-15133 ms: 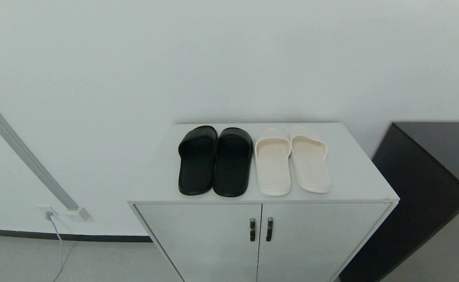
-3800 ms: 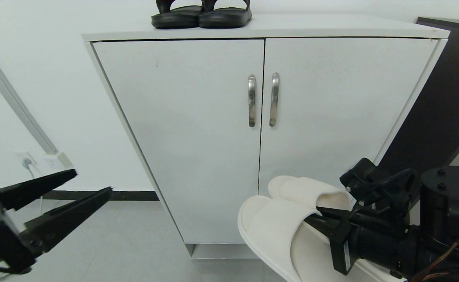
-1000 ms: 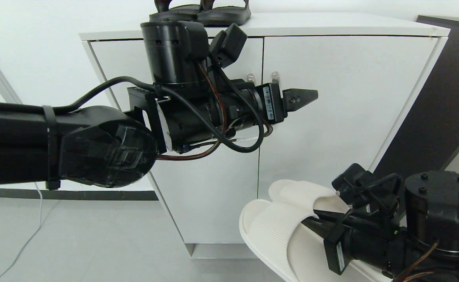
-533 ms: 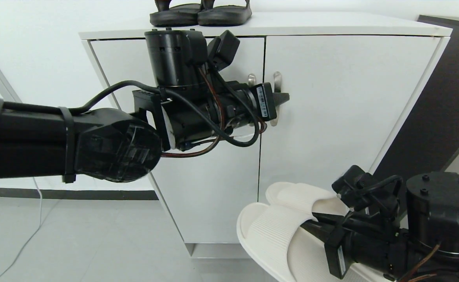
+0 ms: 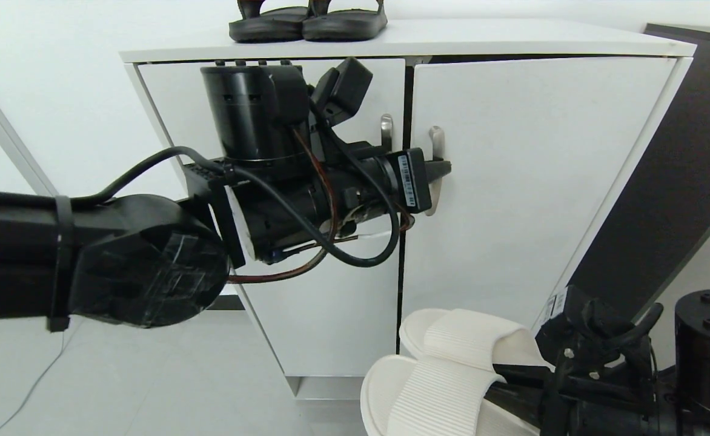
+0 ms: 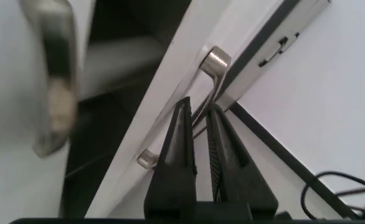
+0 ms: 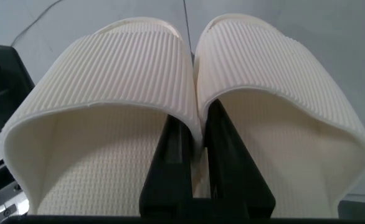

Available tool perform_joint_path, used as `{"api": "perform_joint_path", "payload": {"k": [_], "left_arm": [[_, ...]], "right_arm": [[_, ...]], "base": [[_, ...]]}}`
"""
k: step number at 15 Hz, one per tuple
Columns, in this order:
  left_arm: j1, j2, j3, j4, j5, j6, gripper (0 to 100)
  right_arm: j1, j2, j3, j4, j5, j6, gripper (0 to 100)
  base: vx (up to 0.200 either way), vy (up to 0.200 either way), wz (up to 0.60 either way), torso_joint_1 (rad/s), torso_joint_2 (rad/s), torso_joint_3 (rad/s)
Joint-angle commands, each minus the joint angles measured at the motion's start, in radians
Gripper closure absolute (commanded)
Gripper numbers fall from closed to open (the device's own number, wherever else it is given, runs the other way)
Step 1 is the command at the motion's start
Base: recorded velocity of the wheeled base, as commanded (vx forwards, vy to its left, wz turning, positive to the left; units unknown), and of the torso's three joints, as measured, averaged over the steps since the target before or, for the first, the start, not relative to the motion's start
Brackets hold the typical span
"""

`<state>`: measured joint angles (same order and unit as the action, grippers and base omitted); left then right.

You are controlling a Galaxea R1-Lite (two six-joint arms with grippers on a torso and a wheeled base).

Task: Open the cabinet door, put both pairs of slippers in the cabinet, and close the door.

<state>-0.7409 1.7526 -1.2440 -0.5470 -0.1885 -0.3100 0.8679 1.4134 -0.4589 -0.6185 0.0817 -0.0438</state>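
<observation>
left hand (image 5: pixel 443 169) clenches the right door handle (image 5: pixel 435 138) to pull the right door (image 5: pixel 530 181), which stands slightly ajar. right hand (image 7: pixel 195 134), low and near, pinches the white slippers (image 5: pixel 446 363) by their touching straps, carrying both together. black slippers (image 5: pixel 306 21) rest on the cabinet (image 5: pixel 512 39) top.

Head camera low before cabinet (image 5: pixel 512 181); left wrist close on shared handle (image 6: pixel 215 62)
</observation>
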Motion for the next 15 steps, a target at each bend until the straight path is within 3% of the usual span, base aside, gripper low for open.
{"api": "perform_joint_path", "payload": {"k": [1, 6, 9, 11, 12, 15], "left_arm": [[-0.015, -0.061, 0.067, -0.016, 0.003, 0.003, 100], [-0.026, -0.177, 0.172, -0.017, -0.003, -0.003, 100], [0.024, -0.174, 0.169, -0.017, -0.012, -0.024, 100], [0.049, -0.160, 0.167, -0.019, -0.043, -0.024, 100], [0.101, -0.140, 0.155, -0.017, -0.115, -0.029, 100], [0.124, -0.088, 0.101, -0.017, -0.127, -0.034, 100]], "right_arm": [[0.002, -0.007, 0.009, -0.001, 0.009, -0.004, 100], [0.002, -0.005, 0.014, -0.004, 0.010, -0.010, 100], [0.010, -0.004, 0.016, -0.004, 0.010, -0.011, 100], [0.010, -0.004, 0.017, -0.004, 0.009, -0.011, 100], [0.010, -0.005, 0.019, -0.004, 0.009, -0.027, 100], [0.010, -0.004, 0.020, -0.004, 0.009, -0.036, 100]], "base": [[0.000, 0.000, 0.00, 0.000, 0.00, 0.000], [0.000, 0.000, 0.00, 0.000, 0.00, 0.000], [0.000, 0.000, 0.00, 0.000, 0.00, 0.000], [0.000, 0.000, 0.00, 0.000, 0.00, 0.000], [0.000, 0.000, 0.00, 0.000, 0.00, 0.000], [0.000, 0.000, 0.00, 0.000, 0.00, 0.000]]}}
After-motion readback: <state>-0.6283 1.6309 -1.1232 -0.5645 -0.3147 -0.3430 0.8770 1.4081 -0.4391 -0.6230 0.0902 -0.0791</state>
